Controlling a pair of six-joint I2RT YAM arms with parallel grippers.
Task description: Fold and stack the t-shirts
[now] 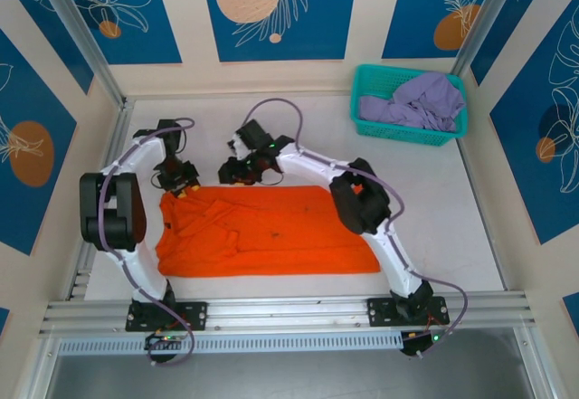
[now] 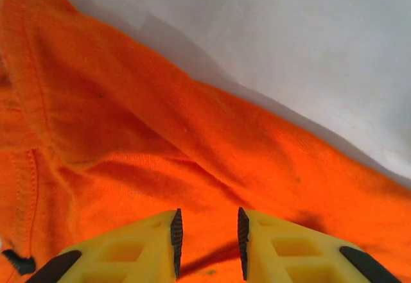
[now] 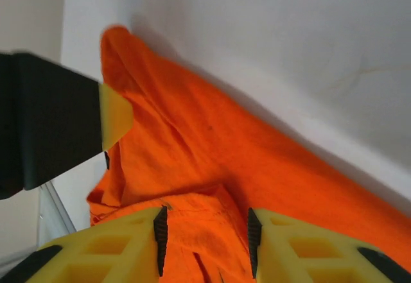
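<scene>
The orange t-shirt (image 1: 271, 232) lies spread out on the white desk (image 1: 452, 227), its long side running left to right, with creases and a folded-over layer on its left half. Both arms reach over it to its far edge.

The left gripper (image 1: 181, 186) is at the shirt's far left corner. In the left wrist view its yellow fingers (image 2: 128, 251) stand a narrow gap apart with orange cloth lying beneath them, and the shirt's far hem runs diagonally just beyond.

The right gripper (image 1: 237, 175) is on the same far edge, just to the right of the left one. In the right wrist view its jaws are apart and the orange cloth lies below them. They do not pinch it.

The lavender t-shirt (image 1: 421, 100) lies crumpled in a teal mesh basket (image 1: 398, 129), well beyond the orange shirt's far right corner.
</scene>
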